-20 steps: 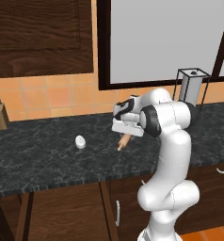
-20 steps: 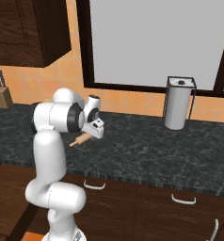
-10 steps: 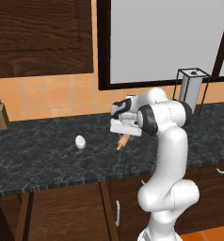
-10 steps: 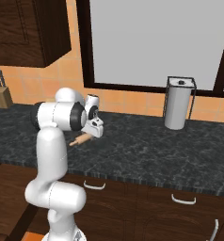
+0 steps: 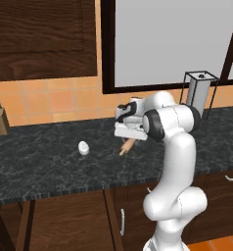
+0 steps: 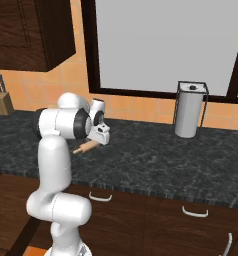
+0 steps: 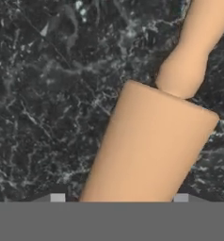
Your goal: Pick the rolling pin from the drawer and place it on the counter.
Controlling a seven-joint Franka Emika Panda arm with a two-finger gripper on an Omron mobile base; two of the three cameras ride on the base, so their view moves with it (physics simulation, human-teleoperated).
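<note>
Left base view: gripper (image 5: 129, 138) low over the counter (image 5: 50, 162), open around the rolling pin (image 5: 127, 146), white oval object (image 5: 82, 147) well apart. Right base view: pin's handle pokes out beside the hand. Hand view: tan cylinder sits between the fingertips above marbled stone.

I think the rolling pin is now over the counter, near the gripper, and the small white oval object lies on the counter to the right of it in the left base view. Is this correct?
Not quite. In the left base view the small white oval object lies to the left of the rolling pin, not the right. The rest holds: the pin is over the counter, at the gripper.
</note>
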